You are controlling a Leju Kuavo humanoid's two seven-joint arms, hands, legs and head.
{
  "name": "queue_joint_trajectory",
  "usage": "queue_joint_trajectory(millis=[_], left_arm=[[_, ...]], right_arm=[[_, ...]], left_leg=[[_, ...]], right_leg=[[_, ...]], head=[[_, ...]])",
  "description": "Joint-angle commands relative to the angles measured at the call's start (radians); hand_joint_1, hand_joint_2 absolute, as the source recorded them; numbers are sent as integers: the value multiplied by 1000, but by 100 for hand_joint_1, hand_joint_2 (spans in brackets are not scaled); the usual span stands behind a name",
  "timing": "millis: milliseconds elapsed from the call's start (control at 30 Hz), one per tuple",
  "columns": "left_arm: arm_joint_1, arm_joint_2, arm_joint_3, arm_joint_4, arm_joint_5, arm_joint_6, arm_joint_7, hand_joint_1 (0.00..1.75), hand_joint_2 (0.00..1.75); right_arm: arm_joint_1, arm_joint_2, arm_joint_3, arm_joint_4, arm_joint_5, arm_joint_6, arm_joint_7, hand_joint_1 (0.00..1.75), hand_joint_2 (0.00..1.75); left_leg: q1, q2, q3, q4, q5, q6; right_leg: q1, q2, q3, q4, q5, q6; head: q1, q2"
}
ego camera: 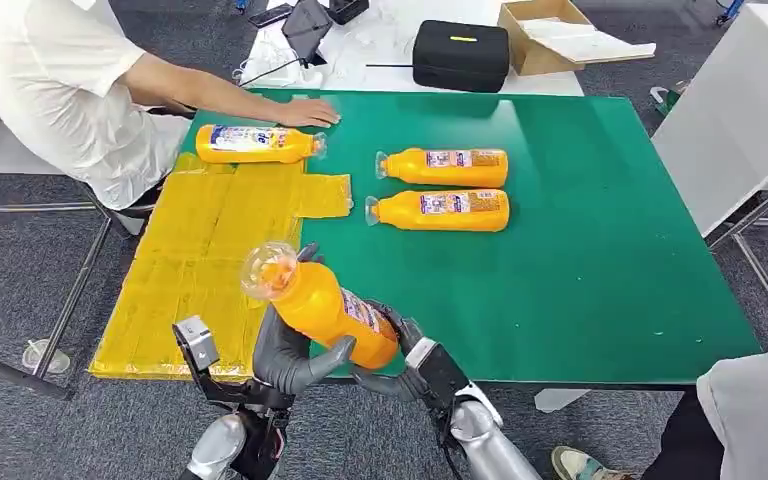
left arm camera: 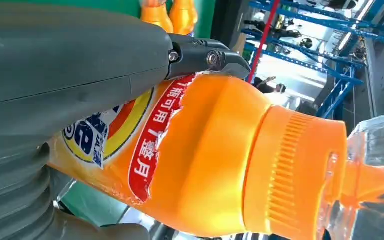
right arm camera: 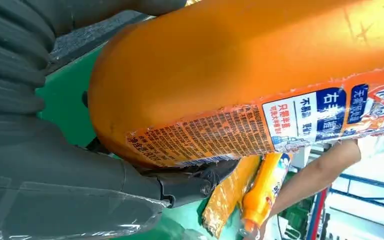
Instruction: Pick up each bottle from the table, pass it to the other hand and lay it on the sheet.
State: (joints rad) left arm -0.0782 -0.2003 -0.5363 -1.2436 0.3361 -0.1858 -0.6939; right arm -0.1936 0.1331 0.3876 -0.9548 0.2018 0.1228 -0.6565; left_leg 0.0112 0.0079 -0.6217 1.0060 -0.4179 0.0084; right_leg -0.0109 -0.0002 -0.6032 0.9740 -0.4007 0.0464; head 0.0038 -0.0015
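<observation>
An orange bottle [ego camera: 325, 305] with a clear cap hangs tilted over the green table's [ego camera: 580, 270] front edge, cap pointing up and left. My left hand [ego camera: 290, 355] grips its middle, and my right hand [ego camera: 400, 370] holds its base end. Up close, the left hand [left arm camera: 70, 75] wraps the labelled body of the bottle [left arm camera: 220, 150], and the right hand [right arm camera: 55, 165] cups the bottle's [right arm camera: 240, 65] bottom. One bottle [ego camera: 255, 143] lies on the yellow sheet [ego camera: 200, 250] at its far end. Two more bottles [ego camera: 445, 165] [ego camera: 440, 210] lie side by side on the green top.
A person in a white shirt sits at the back left, one hand [ego camera: 305, 112] resting on the table by the sheet's bottle. A black case [ego camera: 460, 55] and a cardboard box [ego camera: 545, 35] stand behind the table. Another person's knee [ego camera: 760, 410] is at the lower right.
</observation>
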Motion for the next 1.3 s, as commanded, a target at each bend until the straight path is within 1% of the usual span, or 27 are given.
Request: queue_joint_trajectory(millis=[33, 67, 100, 133, 200, 367, 500, 533, 633, 667, 800, 833, 867, 900, 933, 967, 1033, 1067, 1100, 1133, 1167, 1200, 1233, 1267, 1300], left_arm=[[-44, 22, -28, 57, -44, -24, -4, 0, 175], [-45, 20, -25, 61, -42, -30, -4, 175, 175], [-45, 21, -21, 55, -58, -47, -4, 175, 175], [-50, 20, -22, 68, -56, -59, -4, 175, 175], [-56, 17, -20, 84, -56, -65, -4, 175, 175], [-62, 12, -21, 119, -84, -53, -4, 175, 175], [-58, 13, -21, 123, -84, -52, -4, 175, 175], [-58, 13, -21, 123, -84, -52, -4, 175, 175], [-62, 11, -21, 132, -85, -51, -3, 175, 175], [-64, 10, -21, 140, -87, -48, 1, 175, 175], [-57, 10, -7, 163, -14, -133, 60, 175, 175], [-57, 10, -6, 164, -8, -141, 64, 175, 175], [-57, 11, -2, 166, 16, -164, 84, 175, 175], [-54, 11, 3, 161, 22, -161, 92, 175, 175], [-54, 12, 6, 157, 24, -160, 94, 175, 175], [-49, 13, 12, 142, 17, -146, 97, 175, 175], [-16, 27, 39, 50, -83, 15, 101, 175, 175], [-1, 33, 55, 8, -105, 38, 110, 175, 175], [16, 37, 78, -40, -142, 75, 112, 175, 175], [27, 36, 97, -71, -152, 90, 111, 175, 175], [32, 30, 114, -98, -145, 95, 122, 175, 175], [44, 26, 135, -131, -114, 89, 141, 175, 175], [56, 18, 156, -155, -61, 69, 152, 175, 175], [67, 15, 171, -176, -10, 46, 166, 175, 175], [80, 16, 190, -200, 47, 28, 181, 175, 175]], right_arm=[[-60, -7, 32, 77, 9, 3, 6, 175, 175], [-62, -7, 35, 77, 11, 3, 6, 175, 175], [-65, -6, 41, 78, 14, 7, 7, 175, 175], [-69, -5, 45, 79, 16, 8, 8, 175, 175], [-74, -2, 50, 81, 18, 10, 8, 175, 175], [-73, -5, 59, 50, 13, 21, 7, 175, 175], [-74, -3, 59, 47, 13, 20, 7, 175, 175], [-74, -3, 59, 47, 13, 20, 7, 175, 175], [-70, -5, 60, 40, 13, 19, 8, 175, 175], [-67, -6, 64, 30, 17, 15, 7, 175, 175], [-59, -7, 82, 9, 29, 9, 10, 175, 175], [-58, -7, 84, 8, 29, 9, 10, 171, 175], [-57, -6, 84, 6, 27, 13, 8, 152, 175], [-54, -5, 82, 2, 21, 18, 8, 93, 175], [-53, -6, 82, 1, 20, 20, 8, 0, 175], [-47, -3, 79, -3, 18, 19, 11, 0, 175], [-12, -16, 129, -56, 246, -270, 3, 0, 175], [11, -22, 136, -80, 279, -319, 2, 0, 0], [48, -35, 139, -110, 357, -438, 8, 0, 0], [77, -49, 131, -134, 414, -534, 13, 0, 0], [97, -59, 124, -148, 421, -566, 15, 0, 0], [124, -73, 98, -169, 439, -627, 19, 0, 0], [143, -85, 79, -182, 469, -679, 30, 0, 0], [159, -92, 60, -199, 458, -689, 27, 0, 0], [180, -92, 32, -225, 402, -689, -9, 0, 0]], left_leg=[[0, 0, 4, 0, -1, 0], [0, 0, 5, 0, -2, 0], [0, 0, 2, 0, 0, 0], [0, 0, 4, 0, -1, 0], [0, 0, 2, 0, 0, 0], [0, 1, 4, 0, -1, 0], [0, 1, 2, 0, -1, 0], [0, 1, 4, 0, -2, 0], [0, 0, 2, 0, 0, 0], [0, 1, 3, 0, -1, 0], [0, 1, 2, -1, 0, 0], [0, 1, 4, 0, -1, 0], [0, 1, 2, -1, -1, 0], [-1, 1, 2, -1, 0, 0], [0, 1, 4, 0, -1, 0], [0, 1, 2, 0, -1, 0], [0, 1, 4, 0, -2, 0], [0, 1, 3, 0, -2, 0], [0, 1, 1, 0, -1, 0], [0, 1, 5, 1, -4, 0], [0, 1, 3, 0, -2, 0], [0, 0, 5, 0, -3, 0], [1, -3, 4, 0, -2, 0], [0, -2, 1, 0, -1, 0], [0, -3, 3, 0, -2, 1]], right_leg=[[0, 1, 3, 0, -1, -1], [0, 0, 5, 1, -2, -2], [0, 0, 2, 0, 0, -1], [0, 0, 4, 0, -1, -2], [0, 1, 1, 0, 0, -1], [0, 1, 4, 0, -1, -1], [0, 1, 2, 0, 0, -1], [0, 2, 4, 0, -1, -2], [0, 1, 2, 0, 0, -1], [0, 1, 3, 0, -1, -1], [0, 1, 2, 0, 0, -1], [0, 1, 3, 0, -1, -1], [0, 1, 2, 0, 0, -1], [0, 1, 1, 0, 0, -1], [0, 2, 3, 0, -1, -1], [0, 2, 2, 0, 0, -1], [0, 2, 3, 0, -1, -1], [0, 2, 2, 0, -1, -1], [0, 1, 1, 0, -1, -1], [1, 1, 5, 1, -3, -2], [0, 2, 2, 0, -1, -1], [1, 1, 5, 0, -3, -2], [1, -3, 5, 0, -3, -2], [0, -2, 2, 0, -1, -1], [0, -2, 4, 0, -3, -1]], head=[[0, 0], [0, 0], [0, 0], [0, 0], [0, 0], [0, 0], [0, 0], [0, 0], [0, 0], [0, 0], [0, 0], [0, 0], [0, 0], [0, 0], [0, 0], [0, 0], [0, 0], [0, 0], [2, 0], [0, 0], [1, 0], [0, 0], [1, 0], [1, 0], [0, 0]])
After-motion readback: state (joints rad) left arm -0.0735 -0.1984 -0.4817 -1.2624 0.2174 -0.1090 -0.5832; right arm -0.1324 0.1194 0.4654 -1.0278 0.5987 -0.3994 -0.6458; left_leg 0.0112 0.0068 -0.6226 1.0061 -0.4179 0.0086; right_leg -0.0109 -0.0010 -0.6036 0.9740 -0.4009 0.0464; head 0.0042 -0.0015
